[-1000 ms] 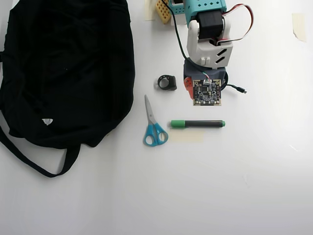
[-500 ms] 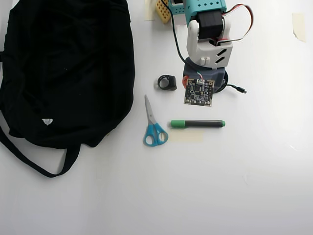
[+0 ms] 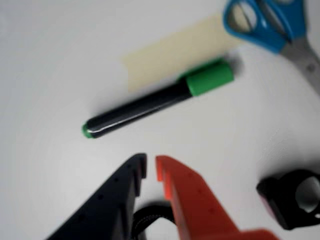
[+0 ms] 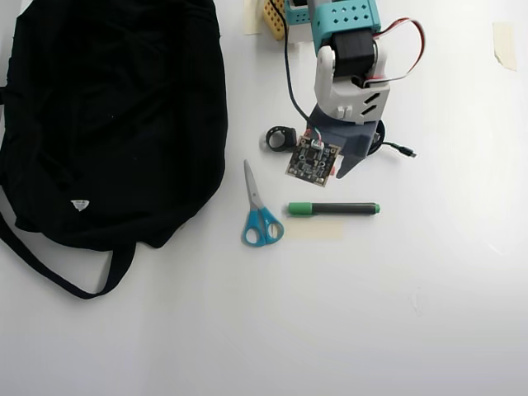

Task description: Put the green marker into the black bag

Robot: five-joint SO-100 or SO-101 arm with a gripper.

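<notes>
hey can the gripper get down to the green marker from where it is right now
Probably yes. In the wrist view the gripper sits just short of the green marker, with only bare table between them. The scissors and the small black ring lie off to the sides. Its fingers look nearly closed, so they would have to open first.

No readable text — bag tag (image 4: 79, 205) illegible
</notes>
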